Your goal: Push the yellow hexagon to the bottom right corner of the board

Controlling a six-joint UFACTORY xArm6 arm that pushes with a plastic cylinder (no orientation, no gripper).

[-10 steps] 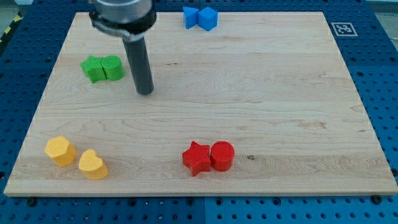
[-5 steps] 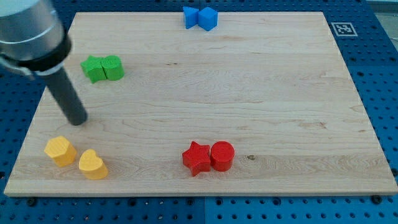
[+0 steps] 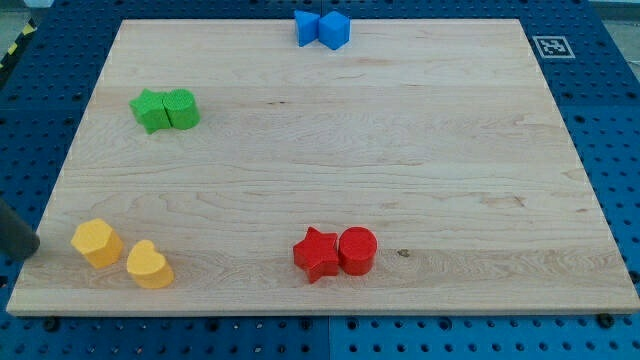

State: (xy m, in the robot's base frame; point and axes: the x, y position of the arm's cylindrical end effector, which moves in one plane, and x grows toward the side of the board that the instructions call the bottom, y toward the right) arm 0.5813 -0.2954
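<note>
Wooden board [image 3: 330,150]: pale planks on a blue pegboard table [image 3: 610,130], with a small black-and-white marker [image 3: 551,46] at the view's top right corner.
Yellow hexagon [image 3: 96,242]: near the view's bottom left corner of the board, well apart from the bottom right corner.
Yellow heart [image 3: 148,265]: just beside the hexagon, to its lower right; the two do not touch.
My tip [image 3: 34,251]: only the dark lower end of the rod shows, at the view's left edge, just off the board's left side and to the left of the yellow hexagon, with a small gap between them.
Pincer: the arm carries none, only the rod, so it has no spread or pressed state.
Green star [image 3: 150,110] and green cylinder [image 3: 182,108]: touching, in the upper left part of the board.
Blue triangle [image 3: 307,27] and blue cube [image 3: 334,30]: touching, at the top edge near the middle.
Red star [image 3: 317,254] and red cylinder [image 3: 357,250]: touching, near the bottom edge around the middle.
</note>
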